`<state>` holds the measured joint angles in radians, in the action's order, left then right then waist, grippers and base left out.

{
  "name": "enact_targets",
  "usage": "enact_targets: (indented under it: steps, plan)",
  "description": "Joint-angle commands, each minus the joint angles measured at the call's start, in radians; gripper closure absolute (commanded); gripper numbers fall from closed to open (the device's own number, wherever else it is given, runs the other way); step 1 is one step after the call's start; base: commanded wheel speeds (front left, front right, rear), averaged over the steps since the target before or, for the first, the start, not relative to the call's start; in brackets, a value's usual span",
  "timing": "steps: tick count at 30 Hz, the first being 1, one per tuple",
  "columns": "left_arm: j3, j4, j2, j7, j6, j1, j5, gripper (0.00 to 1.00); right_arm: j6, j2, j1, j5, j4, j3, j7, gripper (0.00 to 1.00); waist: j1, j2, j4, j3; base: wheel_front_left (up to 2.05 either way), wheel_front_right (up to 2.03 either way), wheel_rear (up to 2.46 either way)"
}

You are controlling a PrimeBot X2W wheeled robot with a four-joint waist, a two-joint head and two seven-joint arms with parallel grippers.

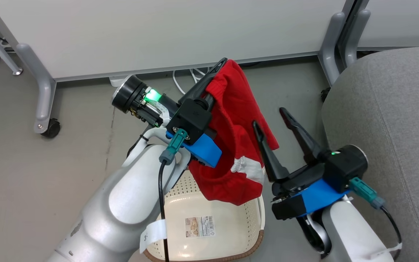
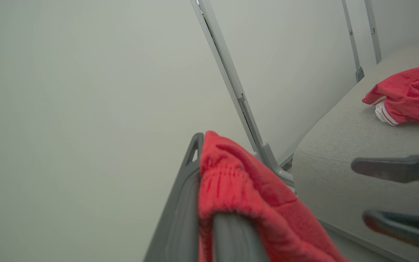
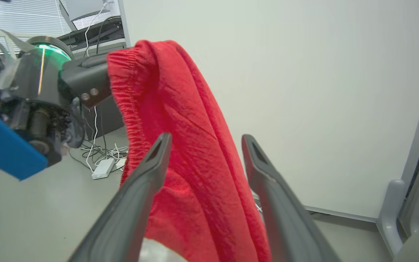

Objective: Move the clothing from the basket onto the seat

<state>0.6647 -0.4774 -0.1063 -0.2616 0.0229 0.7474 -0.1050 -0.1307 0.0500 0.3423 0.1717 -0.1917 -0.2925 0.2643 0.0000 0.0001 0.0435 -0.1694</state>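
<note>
While viewed from the head, left gripper [image 1: 221, 67]: shut on the ribbed band of the soft bright red knitted garment [image 1: 238, 145], held high, probably to lift the cloth out of the basket.
Garment, head view: draped from the pinch in long folds, white patch near the lower fold, hanging over the far end of the cream-white perforated plastic basket [image 1: 180, 207]; bare bottom with barcode sticker [image 1: 199, 226] showing.
Right gripper [image 1: 268, 117]: jaws wide, holding nothing, just beside the hanging cloth, between it and the large grey fabric seat [image 1: 387, 109]; likely ready to steady the load.
Left wrist view: band folded over one dark finger [image 2: 180, 196], clamped against the other; seat near, ahead to the right; second red garment with white stripes [image 2: 409, 92] lying on that cushion.
Right wrist view: open fingers framing the red cloth; contact impossible to tell; thick, soft, wrinkled knit, elastic gather at the top.
</note>
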Motion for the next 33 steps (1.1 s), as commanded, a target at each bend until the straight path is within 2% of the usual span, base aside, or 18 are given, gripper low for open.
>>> enact_targets:
  steps: [1,13,33]
  plan:
    - [0.005,-0.001,0.003,-0.005,0.000,0.013,0.003,1.00,0.000,0.001,0.022,0.011,-0.005,-0.018,0.000,0.00,0.0000,-0.0001,0.003,-0.005,0.00,0.00,0.00]
    - [0.025,-0.003,0.024,-0.005,0.010,0.039,0.006,1.00,0.000,0.001,0.108,0.033,-0.057,-0.141,0.000,0.00,0.0000,-0.0001,0.031,-0.038,0.00,0.00,0.00]
    - [0.026,-0.013,0.032,-0.005,0.007,0.044,0.003,1.00,0.000,0.001,0.101,0.037,-0.058,-0.168,0.000,0.00,0.0000,-0.0001,0.038,-0.041,0.00,0.00,0.00]
